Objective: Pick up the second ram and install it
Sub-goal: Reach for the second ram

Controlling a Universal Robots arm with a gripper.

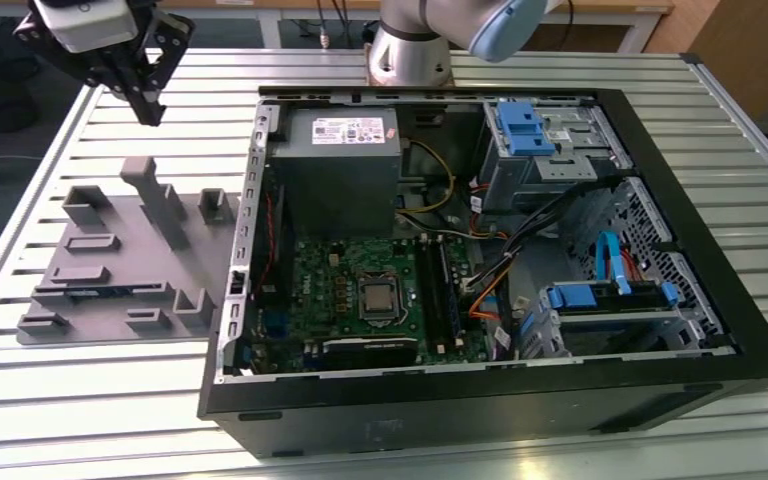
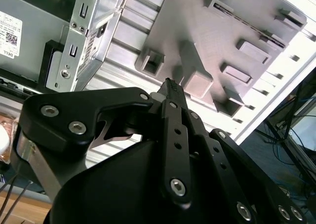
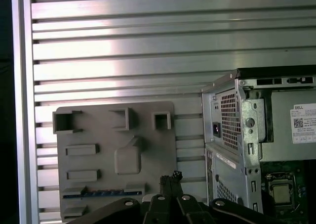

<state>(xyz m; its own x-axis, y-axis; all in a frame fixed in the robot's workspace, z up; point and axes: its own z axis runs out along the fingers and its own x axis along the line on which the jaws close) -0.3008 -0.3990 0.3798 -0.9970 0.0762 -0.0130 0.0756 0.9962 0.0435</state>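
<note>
Fingertips of the gripper are pressed together, pinching nothing, above the table beyond the grey tray.

We count one gripper, one tray, one open computer case and one second ram, a blue stick lying in a tray slot. We judge that descending with closed fingers would strike the stick, and an off-centre grasp could tilt it against the tray's blocks.
</note>
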